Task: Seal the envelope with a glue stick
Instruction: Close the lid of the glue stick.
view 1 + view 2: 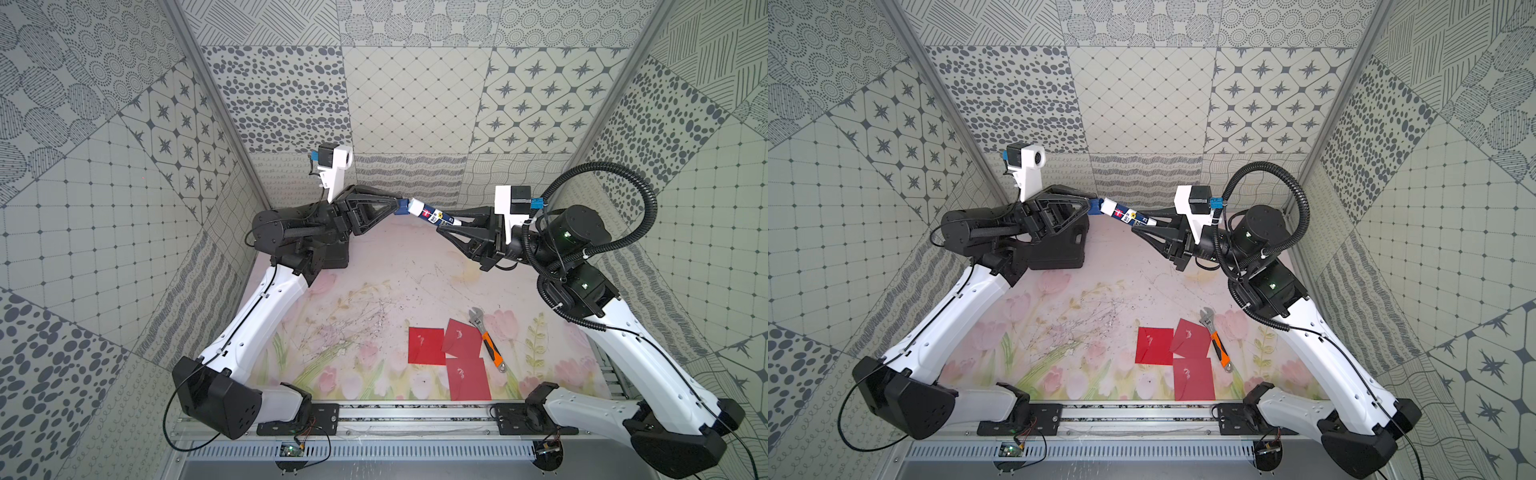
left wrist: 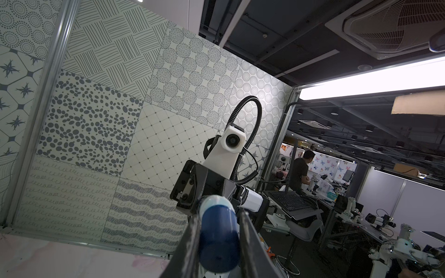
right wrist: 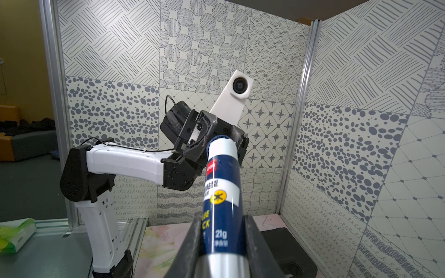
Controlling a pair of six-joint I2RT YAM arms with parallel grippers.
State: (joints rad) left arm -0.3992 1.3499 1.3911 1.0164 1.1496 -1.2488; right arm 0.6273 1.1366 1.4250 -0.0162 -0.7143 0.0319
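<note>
The glue stick (image 1: 428,214) is held in the air above the far middle of the table (image 1: 395,270), slanting down from left to right, with a claw on each end. The left claw (image 1: 397,207) is closed on the dark blue cap (image 1: 402,208). In the left wrist view the cap (image 2: 218,238) sits squeezed between the two fingers (image 2: 192,243). The right claw (image 1: 451,222) is closed on the opposite white end, and in the right wrist view its fingers (image 3: 252,243) clamp the tube low on the blue label (image 3: 222,192). There the white neck runs into the rim of the cap. Whether the cap is fully seated cannot be told. Both top views show the same grip, with the stick (image 1: 1125,213) bridging the left claw (image 1: 1093,206) and the right claw (image 1: 1144,222).

Three red envelopes (image 1: 426,345) lie flat on the near right part of the table, well apart from the stick. One is to the left, one (image 1: 462,338) is tilted beside it, and one (image 1: 467,378) is nearer. An orange-handled wrench (image 1: 486,338) lies along the tilted envelope's right edge. A black case (image 1: 332,253) stands at the far left under the left arm.
</note>
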